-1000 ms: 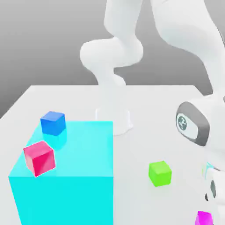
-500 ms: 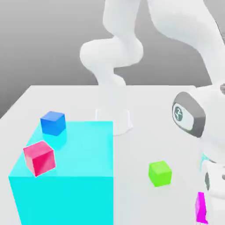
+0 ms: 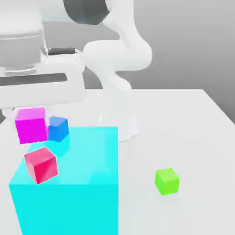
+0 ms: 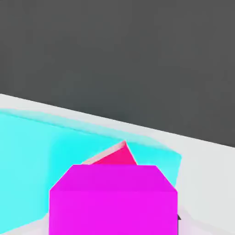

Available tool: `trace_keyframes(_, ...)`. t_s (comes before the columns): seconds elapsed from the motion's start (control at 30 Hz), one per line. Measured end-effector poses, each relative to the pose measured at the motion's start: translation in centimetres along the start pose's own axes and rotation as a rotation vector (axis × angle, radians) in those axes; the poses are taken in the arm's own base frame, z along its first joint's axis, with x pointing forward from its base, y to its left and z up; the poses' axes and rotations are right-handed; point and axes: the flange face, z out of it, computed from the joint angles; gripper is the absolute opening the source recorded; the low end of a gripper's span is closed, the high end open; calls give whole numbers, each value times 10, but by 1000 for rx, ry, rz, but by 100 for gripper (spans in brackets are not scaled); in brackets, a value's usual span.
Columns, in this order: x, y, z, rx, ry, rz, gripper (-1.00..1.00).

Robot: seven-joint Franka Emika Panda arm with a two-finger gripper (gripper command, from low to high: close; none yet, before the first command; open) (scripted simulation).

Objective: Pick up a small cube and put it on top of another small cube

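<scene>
The gripper (image 3: 31,120) hangs at the exterior view's left, closed on the magenta cube (image 3: 31,125), which sits directly beneath the hand and clear of every surface. In the hand view the same cube (image 4: 113,199) lies close under the camera.

Status: pickup is done. Placement is not yet done.

The cube hangs above the near-left part of the cyan block (image 3: 69,179). The red-pink cube (image 3: 41,165) rests on that block, below and slightly toward the exterior view's right of the held cube. The blue cube (image 3: 58,129) stands just beside the held cube. The green cube (image 3: 167,181) lies well apart on the table (image 3: 183,137).

Remaining, by judgement: align over the chosen cube, lower, release.
</scene>
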Motion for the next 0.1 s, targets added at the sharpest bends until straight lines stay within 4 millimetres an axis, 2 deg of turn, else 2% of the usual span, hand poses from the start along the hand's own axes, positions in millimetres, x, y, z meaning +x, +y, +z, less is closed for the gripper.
trace_keyframes(0.1,0,0,0,0,0,0,100)
